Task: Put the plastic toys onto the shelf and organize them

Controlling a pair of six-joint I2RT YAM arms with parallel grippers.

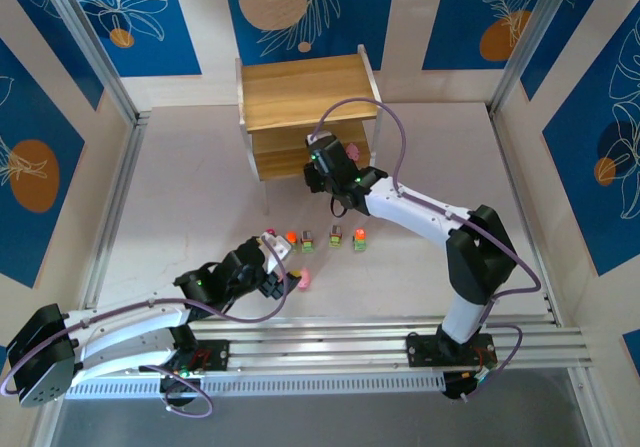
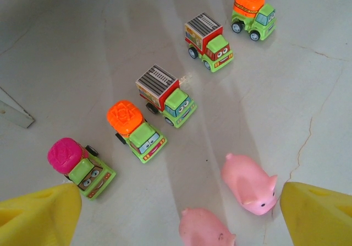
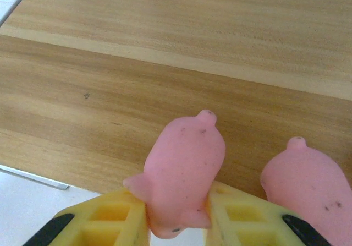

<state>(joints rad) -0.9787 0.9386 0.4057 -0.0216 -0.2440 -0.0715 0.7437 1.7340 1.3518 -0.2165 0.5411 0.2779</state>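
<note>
Placement step, right arm. We are watching the right gripper (image 3: 179,216) pinching a rounded pink plastic pig (image 3: 184,169) by its head, fingers narrow. Its long axis is pointing away from them over the shelf (image 3: 165,64) board, just beside a second pink pig (image 3: 308,185) lying at an angle to it. The left gripper (image 2: 184,210) is hanging wide open and empty over two pigs (image 2: 250,182) on the table (image 2: 82,48), well apart from the shelf.

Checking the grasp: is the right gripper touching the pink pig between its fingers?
Touching. In the right wrist view the right gripper has both yellow fingers pressed against the pink pig, no gap.
</note>
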